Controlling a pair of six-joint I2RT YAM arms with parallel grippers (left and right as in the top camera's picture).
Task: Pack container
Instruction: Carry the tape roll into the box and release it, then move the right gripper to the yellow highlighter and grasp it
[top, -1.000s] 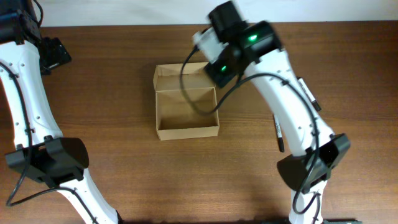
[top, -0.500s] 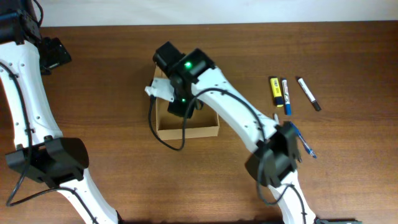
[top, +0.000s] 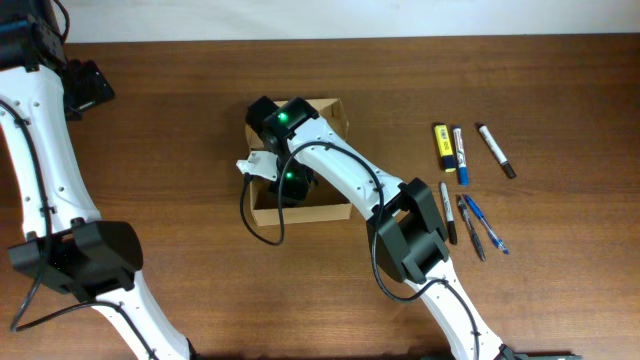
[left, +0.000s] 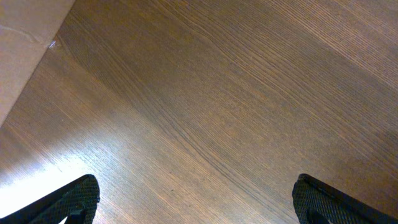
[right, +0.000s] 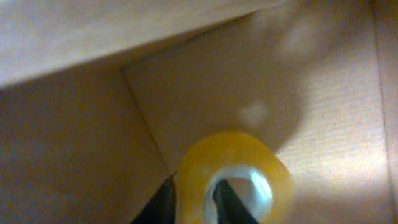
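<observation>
The container (top: 300, 213) is a tan cardboard box standing open at the table's middle, its flap lid (top: 331, 112) raised at the back. My right gripper (top: 290, 184) reaches down into the box. In the right wrist view it (right: 196, 200) is opening to let go of a yellow roll of tape (right: 249, 152), one finger inside the roll's hole and one outside, close to the box's floor (right: 323, 93) and an inner corner. My left gripper (top: 88, 85) is far off at the back left; in the left wrist view it (left: 199, 202) is open and empty over bare wood.
To the right of the box lie a yellow highlighter (top: 440, 145), a blue marker (top: 460, 155), a black marker (top: 495, 150) and several pens (top: 470, 225). A pale tan surface (left: 18, 37) shows at the corner of the left wrist view.
My right arm has swung from the box's back right, over the box, and down into it. The markers and pens it hid now show. The left arm has not moved.
</observation>
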